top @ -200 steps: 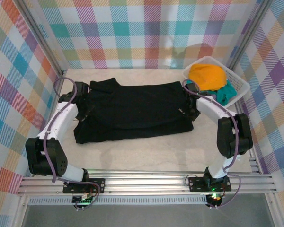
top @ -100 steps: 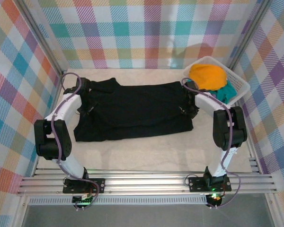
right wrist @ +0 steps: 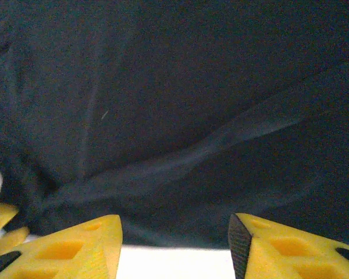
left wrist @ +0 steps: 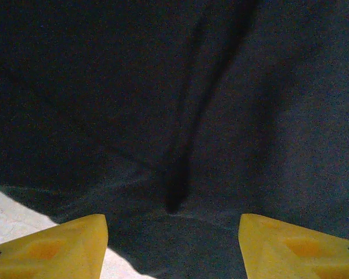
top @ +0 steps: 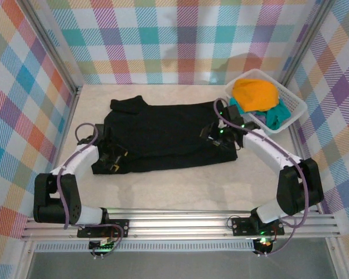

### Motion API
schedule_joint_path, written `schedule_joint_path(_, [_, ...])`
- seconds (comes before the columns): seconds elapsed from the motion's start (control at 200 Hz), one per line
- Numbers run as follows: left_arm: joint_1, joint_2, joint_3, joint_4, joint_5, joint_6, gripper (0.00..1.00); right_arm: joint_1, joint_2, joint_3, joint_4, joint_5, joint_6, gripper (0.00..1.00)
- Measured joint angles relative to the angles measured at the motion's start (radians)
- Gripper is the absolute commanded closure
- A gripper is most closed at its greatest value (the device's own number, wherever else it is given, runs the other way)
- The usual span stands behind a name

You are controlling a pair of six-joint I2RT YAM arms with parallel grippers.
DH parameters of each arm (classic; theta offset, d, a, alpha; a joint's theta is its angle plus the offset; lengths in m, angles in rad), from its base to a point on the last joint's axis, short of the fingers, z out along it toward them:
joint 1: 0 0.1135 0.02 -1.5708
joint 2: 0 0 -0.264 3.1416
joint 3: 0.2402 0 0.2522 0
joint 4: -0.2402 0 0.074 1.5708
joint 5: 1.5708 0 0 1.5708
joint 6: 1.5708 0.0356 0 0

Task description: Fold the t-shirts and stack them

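A black t-shirt (top: 163, 133) lies spread across the middle of the table, with one sleeve (top: 128, 103) sticking out at the far left. My left gripper (top: 113, 160) sits low at the shirt's near-left edge. In the left wrist view it (left wrist: 173, 253) is open, its yellow fingers (left wrist: 52, 247) wide apart over black cloth (left wrist: 180, 116) and a corner of bare table. My right gripper (top: 211, 133) hovers over the shirt's right part. The right wrist view shows it (right wrist: 174, 253) open above the cloth's edge (right wrist: 180, 174). An orange-yellow shirt (top: 255, 93) and a teal one (top: 276, 116) lie in the basket.
The white lattice basket (top: 295, 103) stands at the back right, close to the right arm's forearm (top: 267, 145). Checked walls close in the table on three sides. Pale bare table (top: 180, 189) runs between the shirt and the aluminium rail (top: 174, 224) in front.
My left gripper has pulled back from the far-left sleeve to the shirt's near-left edge. My right gripper has moved left from the shirt's right edge to above the cloth.
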Motion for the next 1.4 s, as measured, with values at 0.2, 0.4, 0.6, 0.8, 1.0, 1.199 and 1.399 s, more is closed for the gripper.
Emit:
schedule_joint_path(0.2, [-0.024,0.018,-0.001,0.06,0.032,-0.064,0.42,0.09,0.0,-0.038,0.124,-0.153,0.003,0.47])
schedule_joint_path(0.4, [-0.034,0.032,-0.012,0.102,0.028,-0.082,0.58,0.089,0.0,-0.037,0.164,-0.174,0.01,0.49])
schedule_joint_path(0.6, [-0.035,0.088,-0.012,0.124,0.025,-0.083,0.75,0.089,-0.005,-0.035,0.161,-0.171,0.011,0.49])
schedule_joint_path(0.8, [-0.04,0.096,-0.001,0.119,0.02,-0.079,1.0,0.089,-0.025,-0.034,0.153,-0.153,0.012,0.5])
schedule_joint_path(1.0, [-0.063,0.109,0.117,0.075,-0.029,-0.033,1.0,0.089,-0.025,-0.023,0.127,-0.143,0.014,0.5])
schedule_joint_path(1.199, [-0.126,0.28,0.36,0.02,-0.067,0.077,1.0,0.089,-0.025,0.007,0.108,-0.13,0.014,0.5])
schedule_joint_path(1.399, [-0.175,0.461,0.549,-0.063,-0.113,0.196,1.0,0.089,-0.026,0.014,0.088,-0.122,0.014,0.5])
